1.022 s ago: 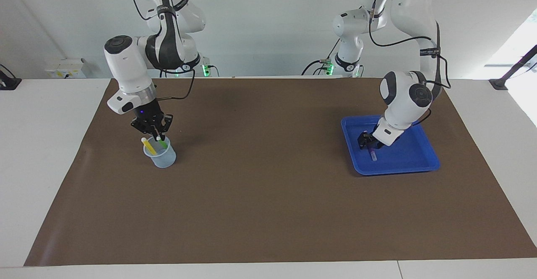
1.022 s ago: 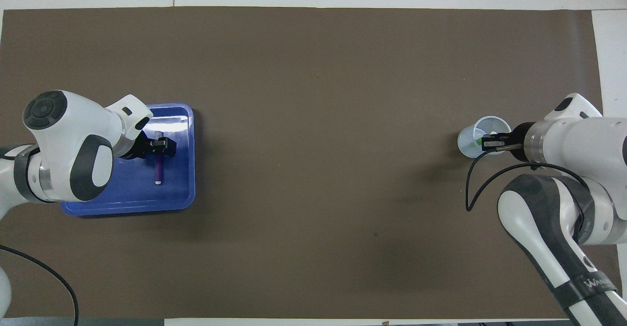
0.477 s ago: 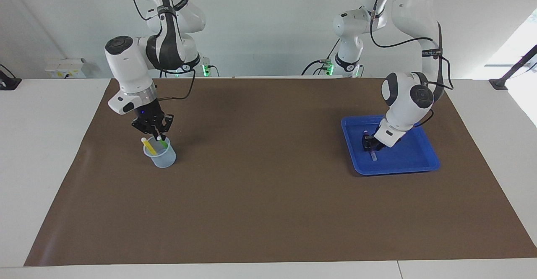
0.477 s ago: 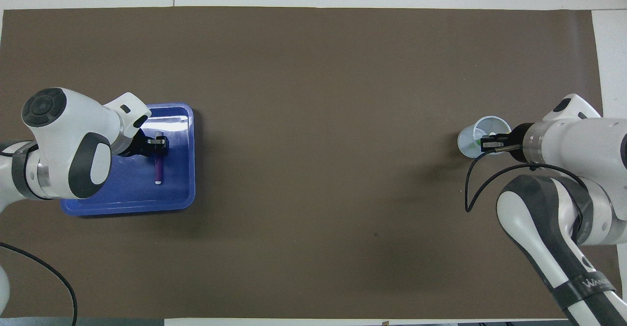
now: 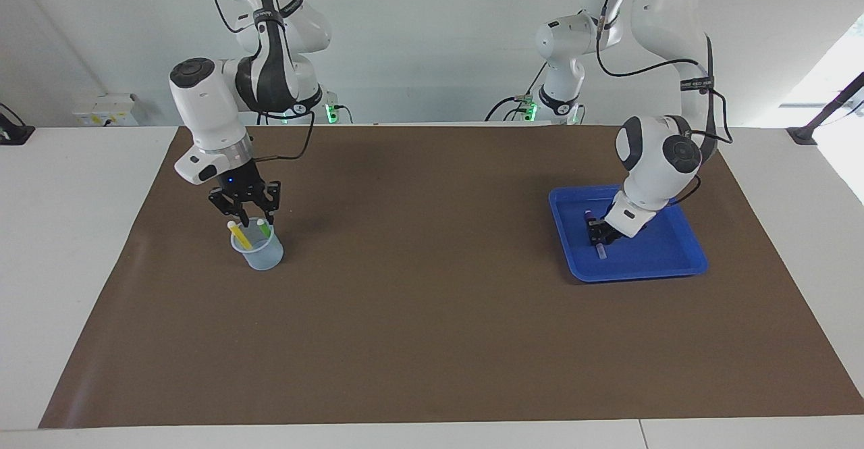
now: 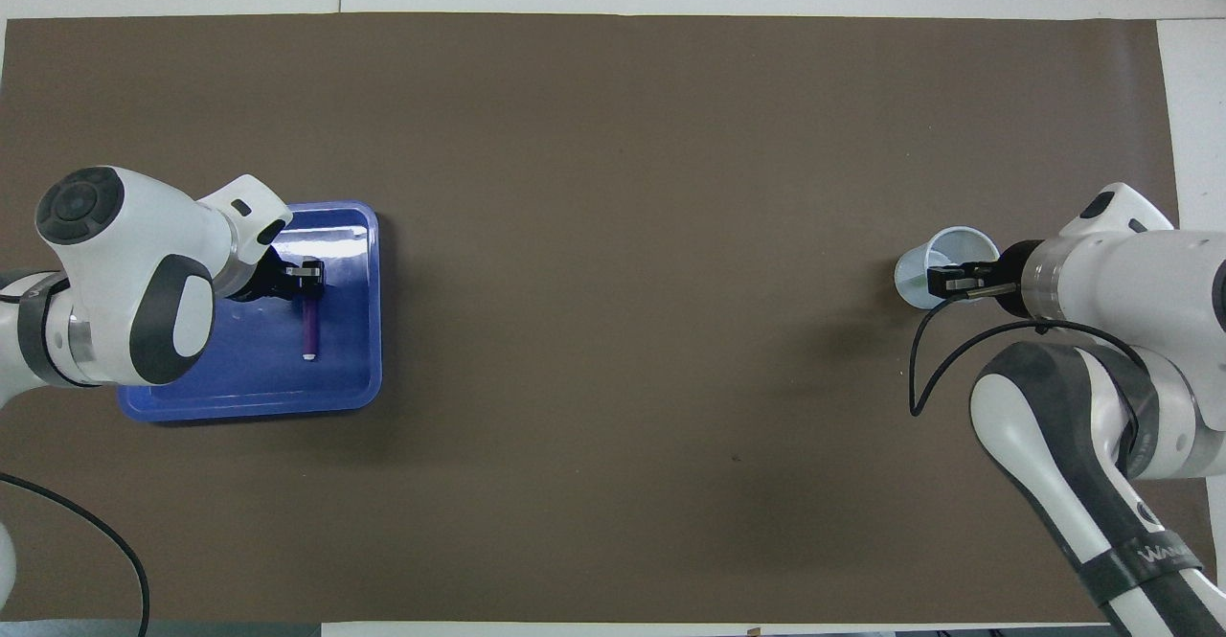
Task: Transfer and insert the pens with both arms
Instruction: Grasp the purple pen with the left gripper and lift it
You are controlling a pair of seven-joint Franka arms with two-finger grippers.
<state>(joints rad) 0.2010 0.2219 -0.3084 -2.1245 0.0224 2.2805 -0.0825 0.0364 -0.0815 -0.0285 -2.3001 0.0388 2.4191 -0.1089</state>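
Observation:
A yellow pen [image 5: 237,233] and a green pen [image 5: 263,227] stand tilted in a translucent cup [image 5: 258,253] toward the right arm's end of the table. My right gripper [image 5: 256,219] hovers just above them, open and empty; in the overhead view the right gripper [image 6: 943,282] covers part of the cup [image 6: 915,268]. A purple pen [image 6: 309,328] lies flat in a blue tray [image 6: 249,405] toward the left arm's end. My left gripper [image 5: 597,235] is down in the tray [image 5: 648,275] on the purple pen's [image 5: 601,253] end that is farther from the robots.
A brown mat [image 5: 432,314] covers the table, with white table surface around it. The white bases of my two arms [image 5: 557,50], with green lights, stand at the robots' edge. A black cable [image 6: 924,369] hangs from the right wrist.
The right gripper has opened and let go of the green pen in the cup. The left gripper has closed partway over the purple pen, which has not moved.

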